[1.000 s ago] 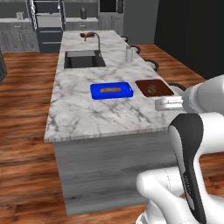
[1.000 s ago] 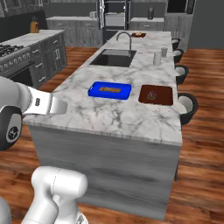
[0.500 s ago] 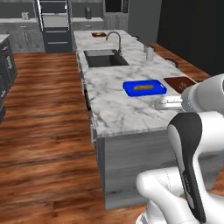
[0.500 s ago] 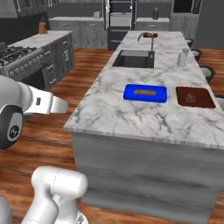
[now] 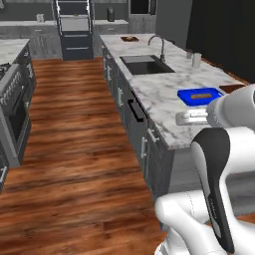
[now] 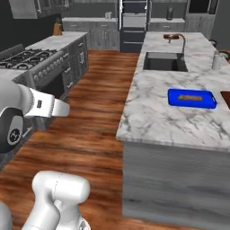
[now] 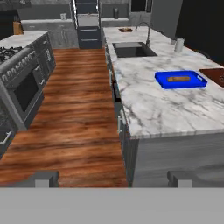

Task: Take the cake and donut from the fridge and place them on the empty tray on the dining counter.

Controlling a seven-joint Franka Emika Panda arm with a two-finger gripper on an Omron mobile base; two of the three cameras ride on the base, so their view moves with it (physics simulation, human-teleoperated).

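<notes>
Claw: the gripper (image 7: 111, 179) is spread wide, one dark fingertip (image 7: 43, 178) low on the left of the hand view and the other low on the right, with nothing between them.
Claw's aim: it looks level down the kitchen, along the aisle and over the near corner of the island.
Arm: in the left base view the white arm rises at the lower right, its hand over the near end of the marble top.
Dining counter: the dining counter (image 7: 166, 109) runs away from the claw on its right side, with a white veined top and dark grey sides.
Blue tray: a bright blue tray (image 7: 180, 79) lies on the marble in the near half, with a brown bar in it.
Tray: the tray (image 7: 214, 75), dark reddish-brown, lies on the same top just beyond the blue one towards the far long edge, apart from it and cut off by the picture's edge; what shows of it is bare.
Sink: a dark sink (image 7: 133, 49) is sunk in the top past the trays, with a curved faucet (image 7: 146, 33) beside it.
Cup: a pale cup (image 7: 178, 45) stands near the sink.
Floor: a wood floor (image 7: 78, 109) fills the aisle left of the island.
Stove: a stove (image 7: 17, 57) sits across the aisle.
Fridge: the fridge (image 7: 87, 22) stands at the far end of the aisle, well apart from the claw; light shelves show, but what is on them is too small to tell.
</notes>
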